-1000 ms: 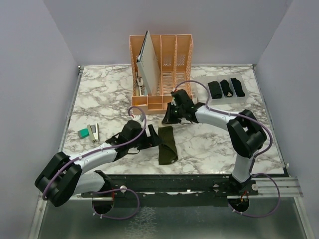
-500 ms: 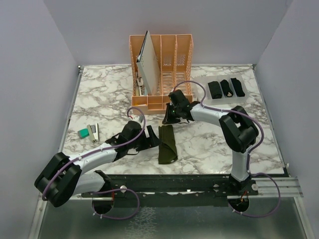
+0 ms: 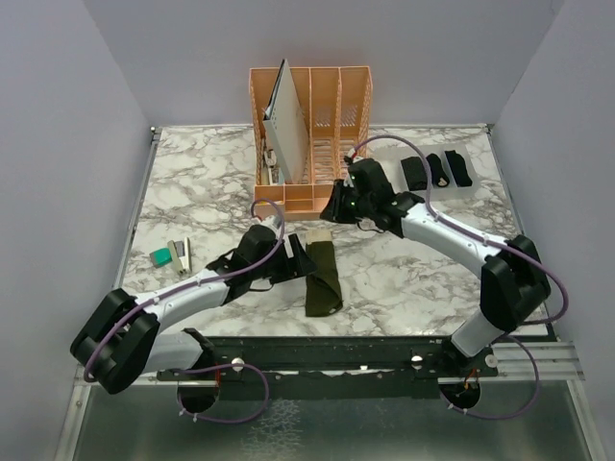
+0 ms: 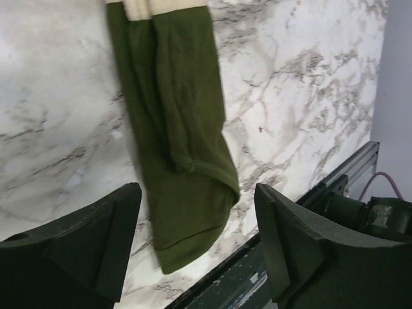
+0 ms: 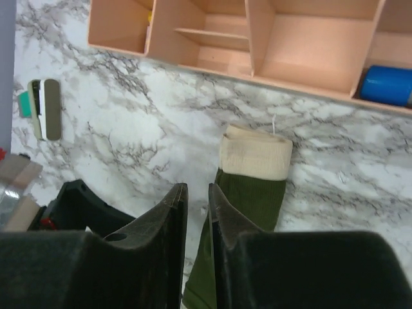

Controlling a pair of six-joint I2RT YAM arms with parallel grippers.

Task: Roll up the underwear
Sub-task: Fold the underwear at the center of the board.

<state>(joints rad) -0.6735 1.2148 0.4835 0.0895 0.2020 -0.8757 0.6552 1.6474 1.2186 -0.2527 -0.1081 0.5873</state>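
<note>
Underwear of olive-green cloth with a cream waistband (image 3: 322,274) lies flat as a long folded strip on the white marble table (image 3: 192,182), in the middle near the front edge. Its waistband end points toward the peach plastic organizer (image 3: 312,106). I judge it is laid so to be rolled from one end. My left gripper (image 4: 196,193) hovers by the near end with jaws wide and holding nothing, I think ready to begin the roll. My right gripper (image 5: 196,193) hangs above the waistband end, jaws only a narrow gap apart, empty. Far right, three black rolled cloth bundles (image 3: 437,170) rest in a clear tray (image 3: 452,192), already done.
</note>
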